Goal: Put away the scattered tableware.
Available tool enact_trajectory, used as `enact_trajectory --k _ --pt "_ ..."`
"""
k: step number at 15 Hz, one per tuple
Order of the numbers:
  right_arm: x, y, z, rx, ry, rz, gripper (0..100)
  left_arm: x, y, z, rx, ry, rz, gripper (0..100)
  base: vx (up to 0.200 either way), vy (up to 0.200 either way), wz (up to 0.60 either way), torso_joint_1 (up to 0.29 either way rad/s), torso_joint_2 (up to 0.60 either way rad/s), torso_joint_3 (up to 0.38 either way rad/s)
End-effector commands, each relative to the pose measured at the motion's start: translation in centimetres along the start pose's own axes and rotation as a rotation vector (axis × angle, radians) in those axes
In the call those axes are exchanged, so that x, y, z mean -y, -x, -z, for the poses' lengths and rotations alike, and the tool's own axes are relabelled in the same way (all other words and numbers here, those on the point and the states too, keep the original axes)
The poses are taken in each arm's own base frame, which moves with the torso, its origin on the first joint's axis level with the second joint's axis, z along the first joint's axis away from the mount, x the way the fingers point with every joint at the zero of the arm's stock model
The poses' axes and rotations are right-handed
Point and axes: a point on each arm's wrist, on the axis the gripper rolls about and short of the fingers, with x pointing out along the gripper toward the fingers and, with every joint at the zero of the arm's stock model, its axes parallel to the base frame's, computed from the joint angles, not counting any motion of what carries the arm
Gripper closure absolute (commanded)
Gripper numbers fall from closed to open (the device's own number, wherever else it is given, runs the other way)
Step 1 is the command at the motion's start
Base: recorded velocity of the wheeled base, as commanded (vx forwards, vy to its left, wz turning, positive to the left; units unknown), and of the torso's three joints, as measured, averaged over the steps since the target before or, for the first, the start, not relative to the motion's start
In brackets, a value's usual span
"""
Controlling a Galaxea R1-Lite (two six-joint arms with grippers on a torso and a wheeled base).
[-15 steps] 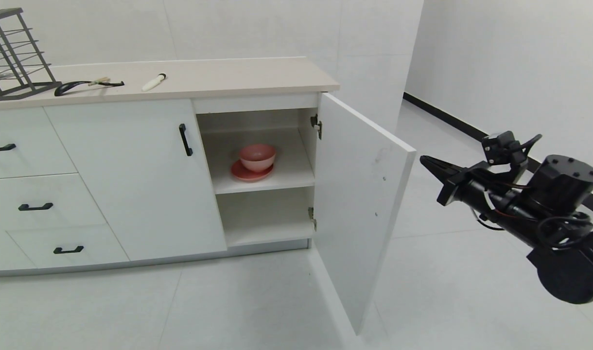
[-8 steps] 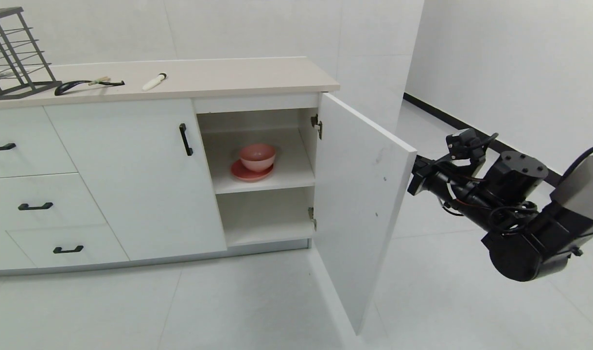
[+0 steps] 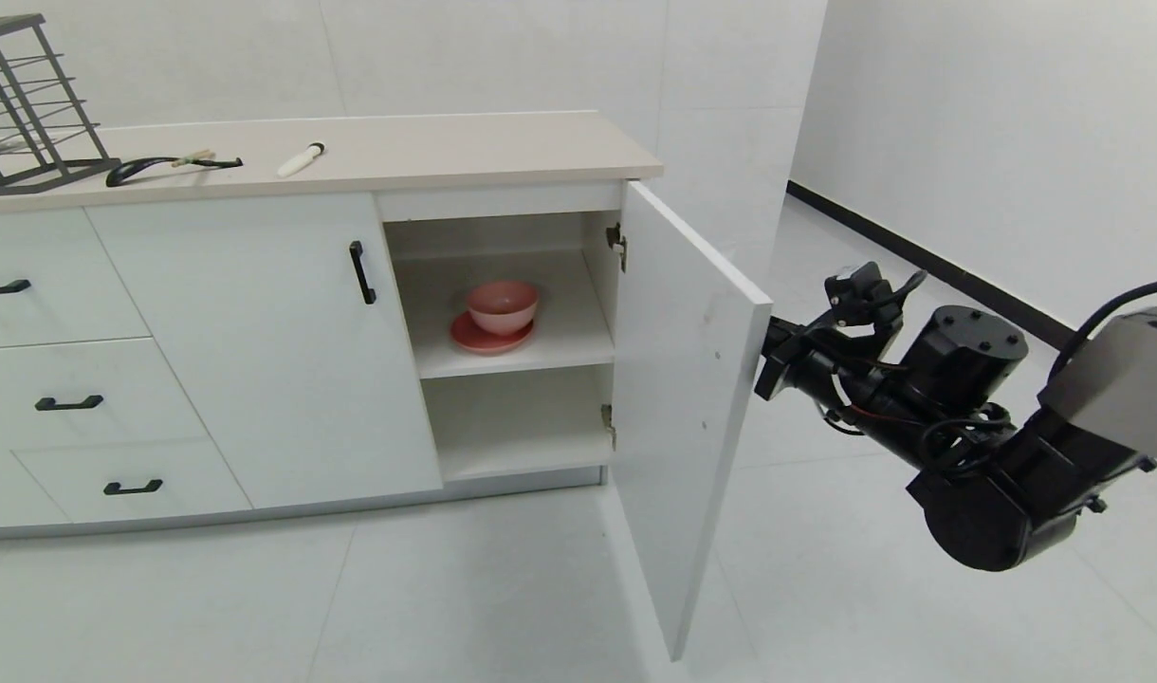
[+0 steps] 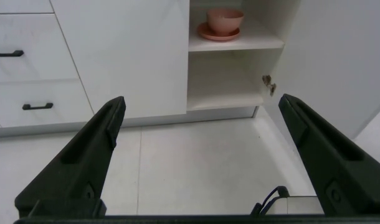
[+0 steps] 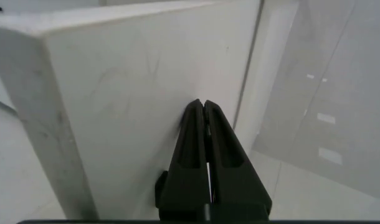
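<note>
Door (image 3: 692, 398) swung inward — right gripper (image 5: 203, 107) (closed) pressing.

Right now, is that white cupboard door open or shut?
Open: the white cupboard door stands swung outward, exposing the pink bowl inside.

I see a dark wire rack (image 3: 24, 104) on the beige countertop (image 3: 446, 147), left end, three drawers (image 3: 66, 370) below (black handles), closed cabinet door (image 3: 247, 341) beside them, pale tiled floor (image 3: 398, 598), black baseboard (image 3: 882, 232) along the white wall (image 3: 996, 114)
</note>
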Motion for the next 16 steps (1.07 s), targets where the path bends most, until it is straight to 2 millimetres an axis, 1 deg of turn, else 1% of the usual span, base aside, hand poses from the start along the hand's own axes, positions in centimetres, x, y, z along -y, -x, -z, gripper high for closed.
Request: enact_trajectory --k 1,3,5,6,9,10,11,13,16 --pt "-1.4 -0.6 -0.8 0.027 0.004 -0.041 100 0.0 0.0 0.0 0.000 0.001 0.002 0 0.000 0.000 0.00 0.000 0.00 0.000" --pt "-3.1 -1.3 -0.8 0.033 -0.004 -0.093 100 0.0 0.0 0.0 0.000 0.001 0.000 0 0.000 0.000 0.00 0.000 0.00 0.000" --pt "-4.2 -1.7 -0.8 0.038 -0.008 -0.124 100 0.0 0.0 0.0 0.000 0.001 0.000 0 0.000 0.000 0.00 0.000 0.00 0.000" --pt "-5.0 -2.5 -0.7 0.050 -0.008 -0.148 100 0.0 0.0 0.0 0.000 0.001 0.000 0 0.000 0.000 0.00 0.000 0.00 0.000" --pt "-6.0 -4.0 -0.1 0.069 -0.009 -0.179 100 0.0 0.0 0.0 0.000 0.001 0.000 0 0.000 0.000 0.00 0.000 0.00 0.000" --pt "-6.6 -4.8 0.5 0.071 -0.012 -0.197 100 0.0 0.0 0.0 0.000 0.001 0.000 0 0.000 0.000 0.00 0.000 0.00 0.000" --pt "-6.9 -5.2 0.9 0.070 -0.014 -0.205 100 0.0 0.0 0.0 0.000 0.001 0.000 0 0.000 0.000 0.00 0.000 0.00 0.000" --pt "-7.3 -5.7 1.4 0.071 -0.016 -0.214 100 0.0 0.0 0.0 0.000 0.001 0.000 0 0.000 0.200 0.00 0.002 0.00 0.002" --pt "-7.1 -6.4 1.3 0.091 -0.010 -0.210 100 0.0 0.0 0.0 0.000 0.001 0.000 0 0.000 0.200 0.00 0.004 0.00 0.001"
